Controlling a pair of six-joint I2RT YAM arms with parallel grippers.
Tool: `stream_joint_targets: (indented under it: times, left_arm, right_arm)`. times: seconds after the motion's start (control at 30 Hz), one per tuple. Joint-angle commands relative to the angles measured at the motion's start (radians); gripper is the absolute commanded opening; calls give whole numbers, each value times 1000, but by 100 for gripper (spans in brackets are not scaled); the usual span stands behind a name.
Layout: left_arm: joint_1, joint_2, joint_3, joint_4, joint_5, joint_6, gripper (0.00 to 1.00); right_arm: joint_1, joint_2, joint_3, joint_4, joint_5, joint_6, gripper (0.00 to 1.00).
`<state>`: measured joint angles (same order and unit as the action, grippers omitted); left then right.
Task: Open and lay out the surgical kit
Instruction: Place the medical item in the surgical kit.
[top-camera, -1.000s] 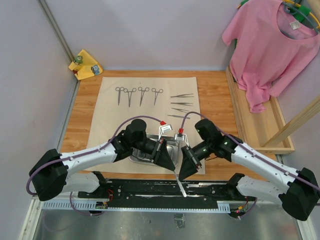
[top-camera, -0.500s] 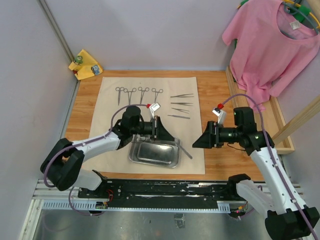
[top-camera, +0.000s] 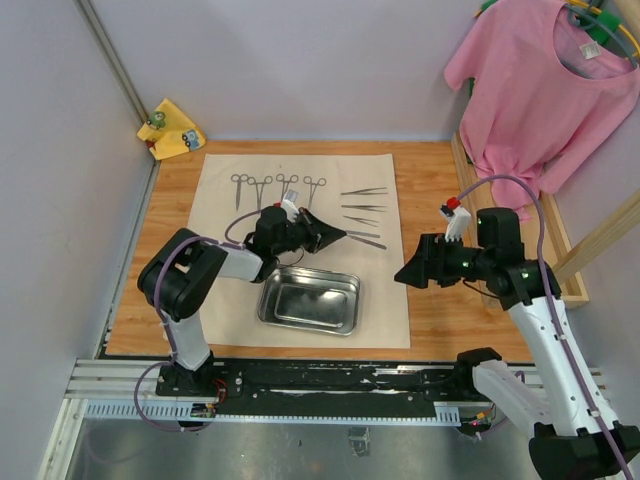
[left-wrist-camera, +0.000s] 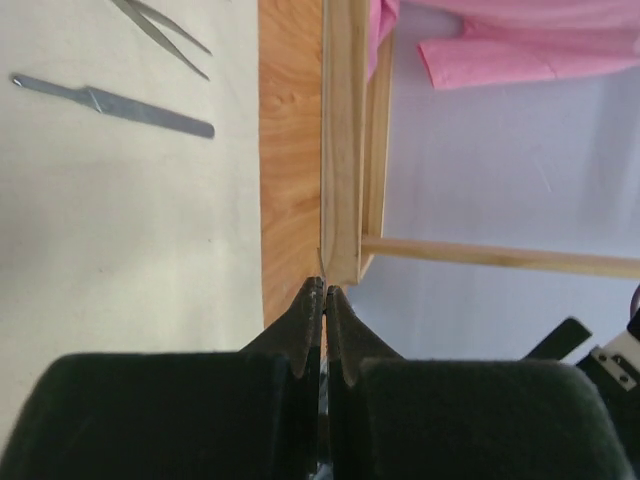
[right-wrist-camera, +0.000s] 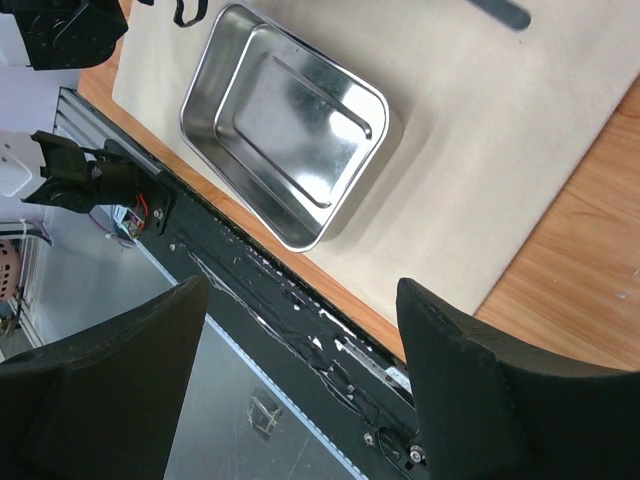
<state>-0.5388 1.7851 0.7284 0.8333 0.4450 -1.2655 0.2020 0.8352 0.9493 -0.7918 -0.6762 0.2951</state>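
Steel tray lies empty on the near half of the beige cloth wrap. Beyond the tray, four forceps form a row, with slim tweezers to their right. Left gripper hovers just beyond the tray's far right corner, fingers pressed together; whether anything thin sits between them cannot be told. Right gripper, right of the tray, holds its fingers wide apart, gripping nothing.
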Motion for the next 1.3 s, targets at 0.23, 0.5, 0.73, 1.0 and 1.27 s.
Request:
stream_joint_targets:
  times: [0.23,0.5,0.73,1.0,1.27]
  left_arm:
    - [-2,83,-16,160,-225,-94,0]
    - [-32,127,36,35,-240,-60,0]
    - [-57,166,55,14,-278,-71,0]
    - [-64,198,53,13,-295,-90,0]
    - [-75,187,28,14,-316,-86,8]
  right_arm:
    - [-17,1,-54,23,-20,-20,79]
    - [-17,-4,-84,58,-52,-7,80]
    - [-18,-8,-94,71,-70,-5,81]
    - [-17,-23,-113,85,-80,4,82]
    - [-17,-28,-128,95,-89,8,82]
